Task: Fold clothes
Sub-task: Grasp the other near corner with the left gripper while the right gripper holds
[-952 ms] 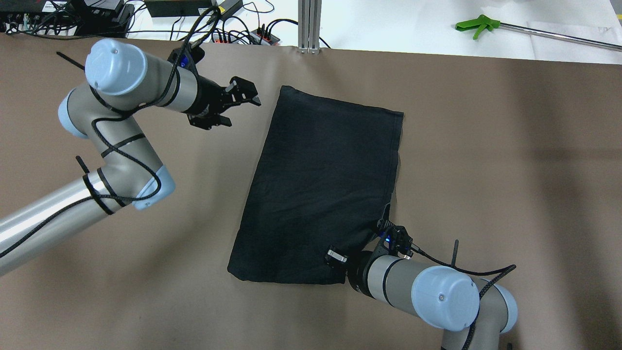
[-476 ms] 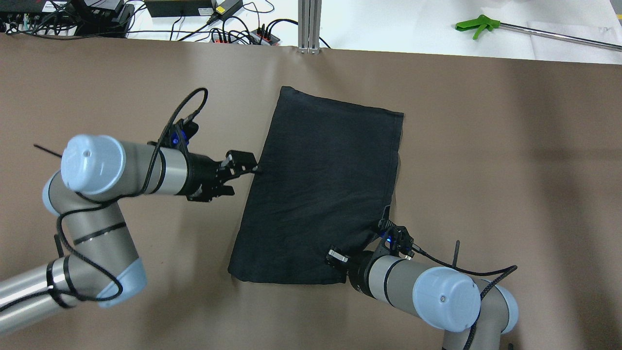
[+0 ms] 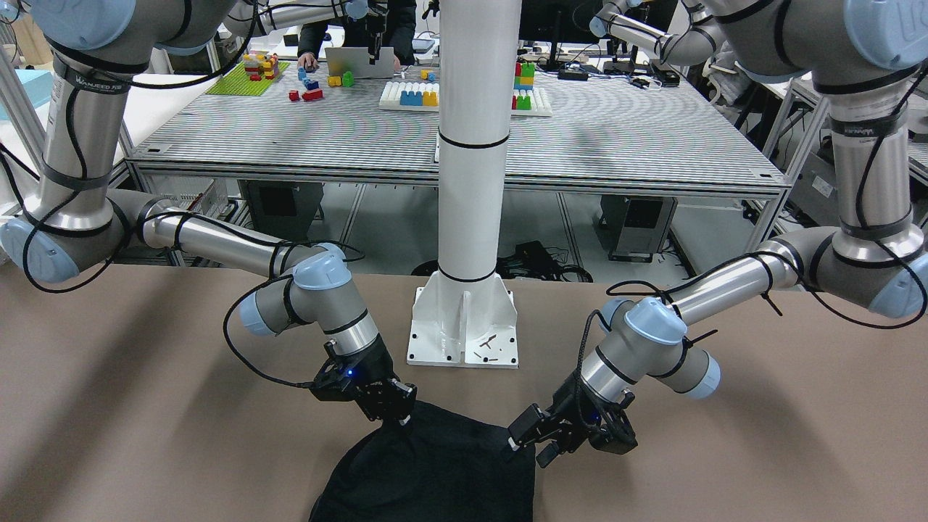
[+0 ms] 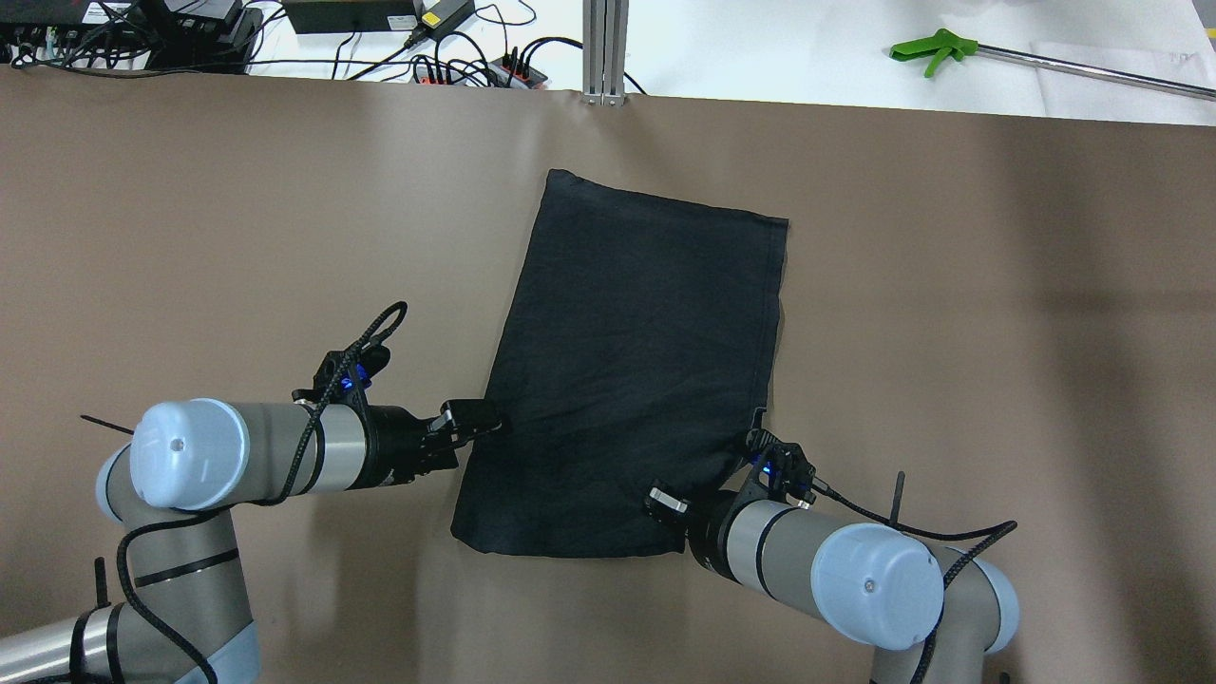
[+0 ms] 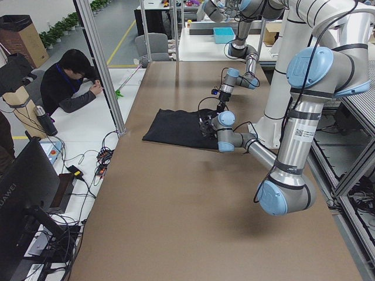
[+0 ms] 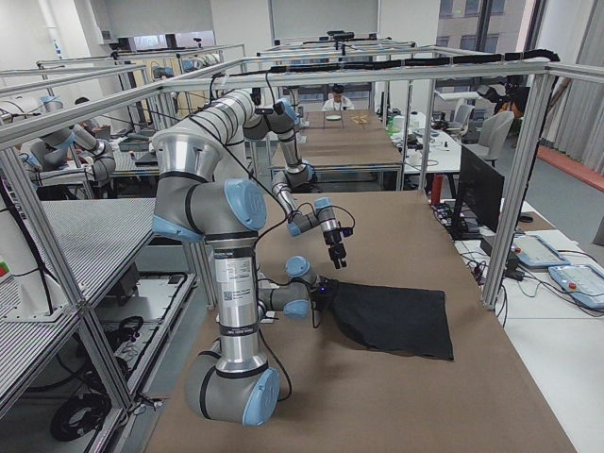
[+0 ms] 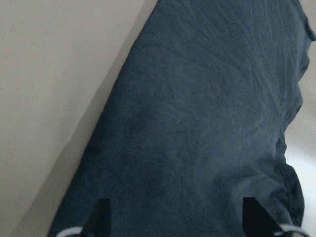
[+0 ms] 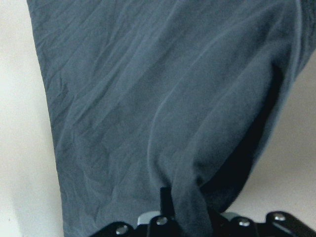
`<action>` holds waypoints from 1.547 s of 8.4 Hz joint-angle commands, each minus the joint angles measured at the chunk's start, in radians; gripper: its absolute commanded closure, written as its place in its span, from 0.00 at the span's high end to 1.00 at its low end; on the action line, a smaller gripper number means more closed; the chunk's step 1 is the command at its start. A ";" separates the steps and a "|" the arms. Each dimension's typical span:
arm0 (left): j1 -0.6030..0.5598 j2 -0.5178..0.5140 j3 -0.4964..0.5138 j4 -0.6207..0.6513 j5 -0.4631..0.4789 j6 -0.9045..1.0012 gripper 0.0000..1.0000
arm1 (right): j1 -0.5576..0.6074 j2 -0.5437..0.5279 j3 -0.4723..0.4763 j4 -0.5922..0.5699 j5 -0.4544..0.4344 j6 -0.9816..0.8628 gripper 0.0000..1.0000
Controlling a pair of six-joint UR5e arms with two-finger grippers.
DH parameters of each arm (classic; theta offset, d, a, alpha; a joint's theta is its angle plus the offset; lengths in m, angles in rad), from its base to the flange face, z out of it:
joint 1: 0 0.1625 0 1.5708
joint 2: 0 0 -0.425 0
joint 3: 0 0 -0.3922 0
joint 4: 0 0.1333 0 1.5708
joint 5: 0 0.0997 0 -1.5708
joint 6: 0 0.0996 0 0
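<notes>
I see the plain black soft fabric garment (image 4: 646, 351) lying flat on the brown worktop (image 4: 950, 332), its near right corner raised. My right end effector (image 3: 399, 415) is pinched closed on that corner — cloth bunches up into it. My left end effector (image 4: 478, 418) sits at the garment's left edge, fingers (image 7: 101, 217) spread wide, gripping nothing.

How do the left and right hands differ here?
The left hand is open; the right hand is shut on the black fabric garment. The left hand sits at its left edge, the right hand at its near right corner, bunching fabric. Both are low at its near end.
</notes>
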 commanded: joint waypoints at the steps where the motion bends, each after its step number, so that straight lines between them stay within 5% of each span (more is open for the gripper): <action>1: 0.090 0.008 0.007 0.066 0.092 0.000 0.94 | -0.004 -0.002 0.001 -0.001 -0.021 0.000 0.00; 10: 0.175 0.038 0.036 0.056 0.151 0.014 0.94 | -0.003 -0.002 0.004 -0.014 -0.039 0.000 0.00; 12: 0.193 0.028 0.036 0.056 0.158 0.012 0.85 | -0.001 -0.002 0.004 -0.015 -0.039 0.000 0.00; 13: 0.196 0.026 0.043 0.056 0.158 0.012 0.69 | -0.001 -0.004 0.004 -0.015 -0.041 0.000 0.00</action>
